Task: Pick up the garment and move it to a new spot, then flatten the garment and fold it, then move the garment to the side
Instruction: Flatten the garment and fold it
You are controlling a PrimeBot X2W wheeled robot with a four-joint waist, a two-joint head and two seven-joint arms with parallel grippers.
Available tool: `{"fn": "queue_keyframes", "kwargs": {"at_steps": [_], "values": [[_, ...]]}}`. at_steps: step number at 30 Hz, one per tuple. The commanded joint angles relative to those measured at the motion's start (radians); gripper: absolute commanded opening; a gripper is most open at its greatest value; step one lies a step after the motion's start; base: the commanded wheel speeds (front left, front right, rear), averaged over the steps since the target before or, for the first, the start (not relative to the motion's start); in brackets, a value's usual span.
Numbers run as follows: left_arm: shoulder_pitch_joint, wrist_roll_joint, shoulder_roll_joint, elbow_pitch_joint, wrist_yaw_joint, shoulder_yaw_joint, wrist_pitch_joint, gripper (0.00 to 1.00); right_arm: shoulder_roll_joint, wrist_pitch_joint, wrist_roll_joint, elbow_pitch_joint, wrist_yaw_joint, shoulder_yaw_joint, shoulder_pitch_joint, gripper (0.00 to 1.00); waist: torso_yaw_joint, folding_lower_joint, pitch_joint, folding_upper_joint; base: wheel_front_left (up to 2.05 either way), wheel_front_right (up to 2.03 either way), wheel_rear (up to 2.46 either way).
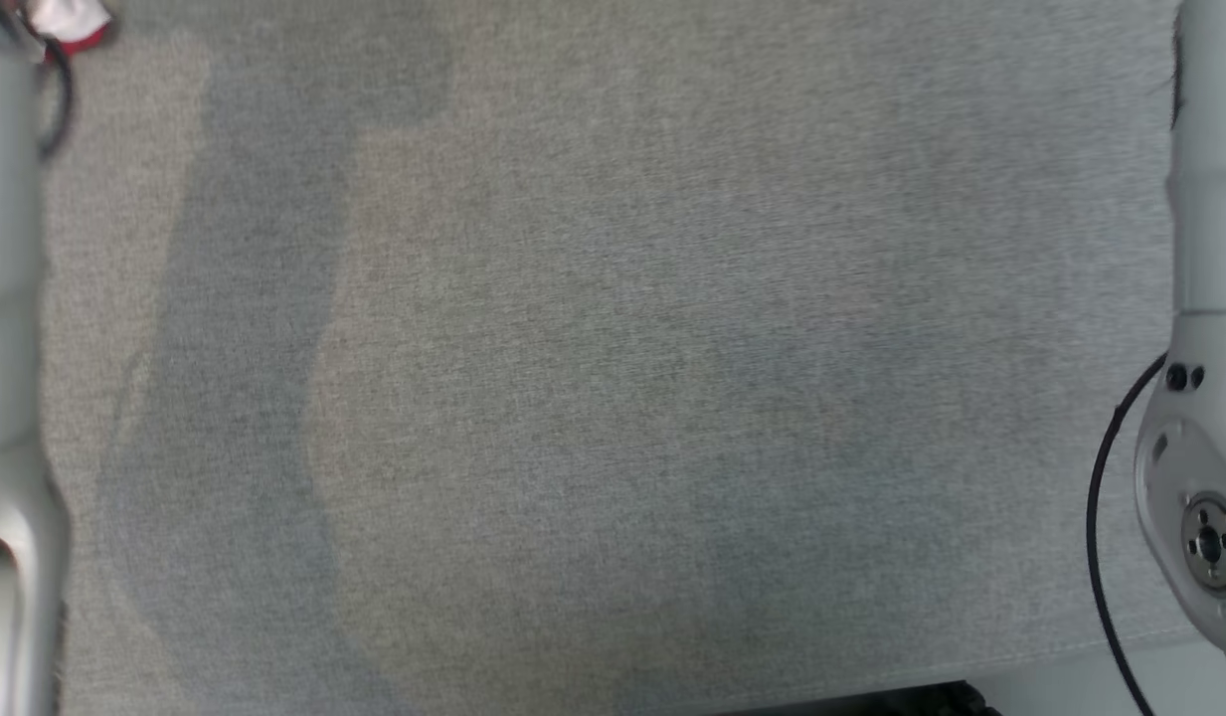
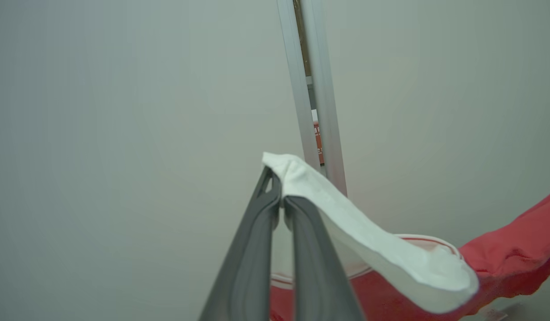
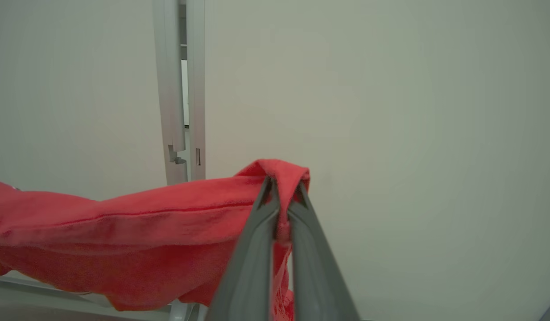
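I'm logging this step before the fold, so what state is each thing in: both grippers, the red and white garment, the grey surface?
Red and white cloth garment: held up in the air, hanging unfolded.
Left gripper, two long dark fingers: shut on the garment's white edge.
Right gripper, two long dark fingers: shut on the garment's red edge.
Grey woven fabric surface: flat and smooth.
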Motion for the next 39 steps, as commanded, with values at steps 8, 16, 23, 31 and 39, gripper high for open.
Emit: {"fn": "queue_keyframes", "kwargs": {"at_steps": [8,16,23,31,39], "values": [[0.282,-0.065,-0.004,-0.087,0.009,0.03,-0.104,0.0,0.004,-0.062,0.045,0.115,-0.001,-0.039,0.125,0.0,0.063,-0.0001,0.081,-0.0001,0.0,0.0,0.0],[0.553,-0.078,-0.007,-0.292,0.034,0.05,-0.125,0.0,0.0,-0.062,0.163,-0.047,-0.001,-0.031,0.324,0.0,0.059,-0.0001,0.003,-0.0001,0.0,0.0,0.0],[0.802,-0.075,-0.036,-0.44,0.063,0.056,-0.128,0.0,0.019,-0.062,0.256,-0.208,-0.001,-0.022,0.569,0.0,0.054,-0.0001,-0.122,-0.0001,0.0,0.0,0.0],[1.098,-0.086,-0.049,-0.545,0.104,0.066,-0.128,0.0,0.04,-0.062,0.332,-0.358,-0.001,0.001,0.85,0.0,0.042,-0.0001,-0.279,-0.0001,0.0,0.0,0.0],[1.331,-0.11,-0.02,-0.633,0.137,0.076,-0.11,0.0,0.048,-0.062,0.371,-0.497,-0.001,-0.009,1.108,0.0,0.034,-0.0001,-0.412,-0.0001,0.0,0.0,0.0]]}}
